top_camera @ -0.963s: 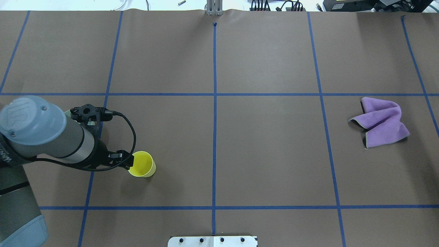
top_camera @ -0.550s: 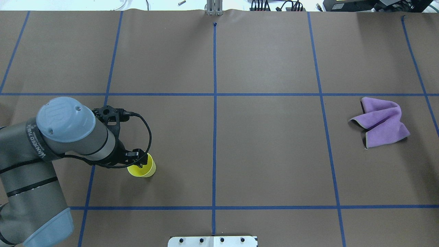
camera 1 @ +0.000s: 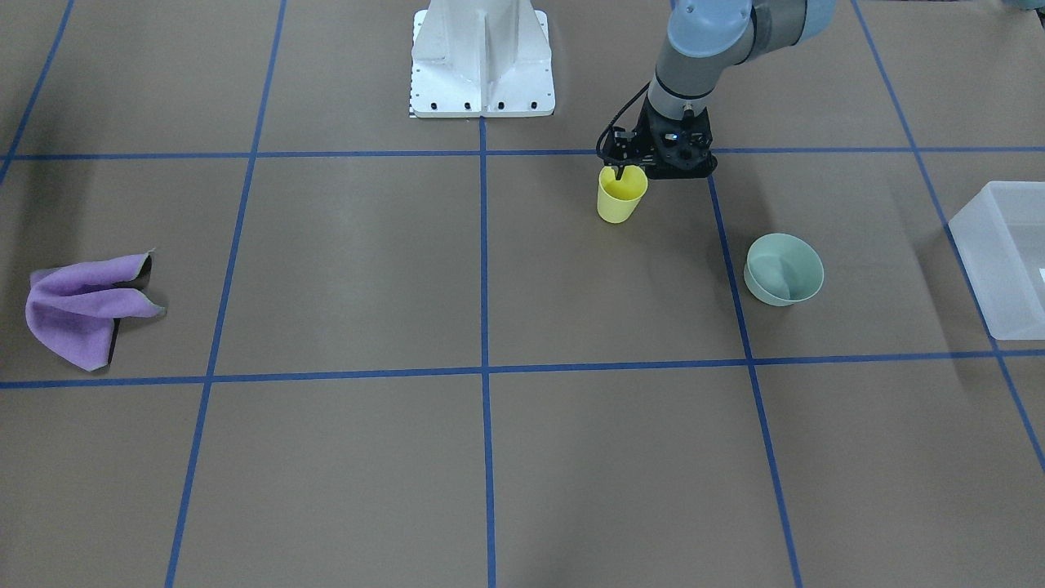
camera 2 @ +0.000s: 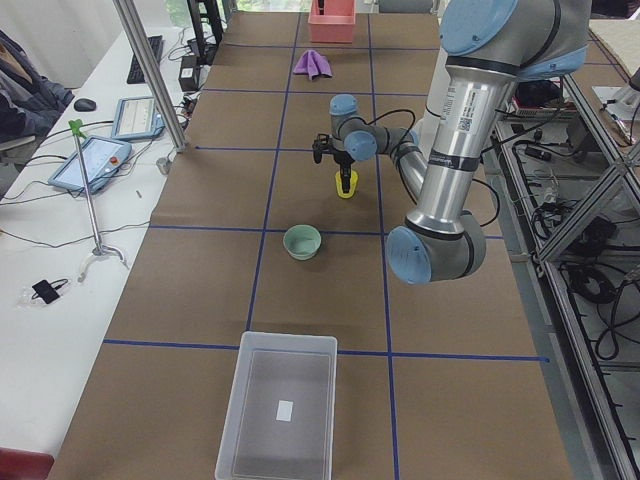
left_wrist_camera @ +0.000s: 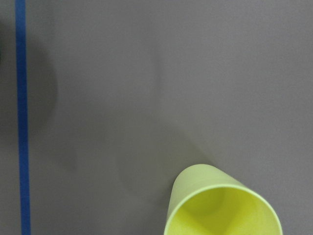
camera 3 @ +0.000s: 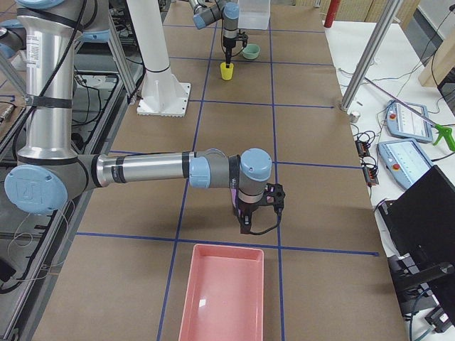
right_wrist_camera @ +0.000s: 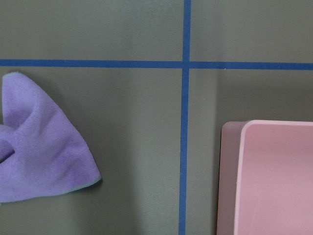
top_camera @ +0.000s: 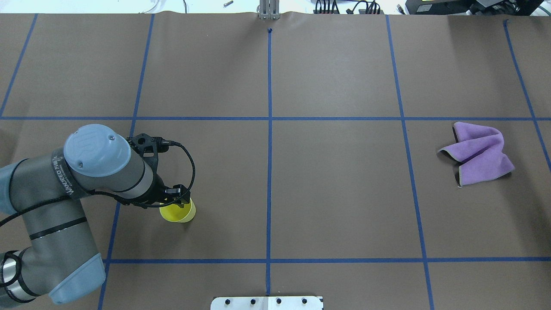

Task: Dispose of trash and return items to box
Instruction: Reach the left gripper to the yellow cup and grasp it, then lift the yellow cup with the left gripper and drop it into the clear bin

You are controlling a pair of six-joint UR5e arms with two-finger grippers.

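Observation:
A yellow cup (camera 1: 622, 196) stands upright near the robot's left side; it also shows in the overhead view (top_camera: 180, 212) and low in the left wrist view (left_wrist_camera: 222, 205). My left gripper (camera 1: 624, 170) points down over the cup's rim, open, with one finger dipping inside. A pale green bowl (camera 1: 784, 269) sits beyond it. The frosted box (camera 1: 1000, 261) stands at the table's left end and looks empty. A purple cloth (top_camera: 478, 153) lies at the right. My right gripper (camera 3: 256, 213) hovers between the cloth (right_wrist_camera: 39, 147) and a pink tray (right_wrist_camera: 274, 176); I cannot tell its state.
The white robot base (camera 1: 482, 57) stands at the near table edge. The pink tray (camera 3: 224, 298) lies at the table's right end. Metal posts and tablets stand along the operators' side (camera 3: 370, 64). Blue tape lines grid the brown table.
My left arm has come down toward the cup; the gripper also shifted a little sideways. The cup and the cloth have not moved.

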